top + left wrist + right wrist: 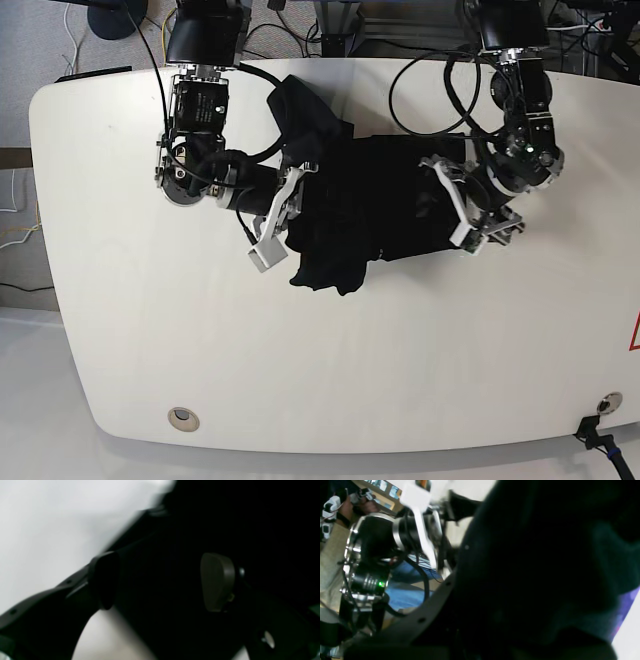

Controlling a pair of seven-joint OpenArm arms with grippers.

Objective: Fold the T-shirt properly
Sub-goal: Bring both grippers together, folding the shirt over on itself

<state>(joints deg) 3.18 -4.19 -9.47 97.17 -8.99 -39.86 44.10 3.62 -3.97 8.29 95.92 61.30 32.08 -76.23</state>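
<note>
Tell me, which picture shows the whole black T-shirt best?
The base view: the whole T-shirt lies bunched on the white table between both arms. The left wrist view shows blurry dark cloth and white table behind its open fingers. The right wrist view shows a dark close-up with a purple strip.

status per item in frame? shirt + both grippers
T-shirt: bunched on the white table, partly folded, print mostly hidden.
Left gripper: open, jaws wide over the black fabric, nothing held.
Right gripper: shut on the T-shirt, black cloth fills its wrist view.
</note>
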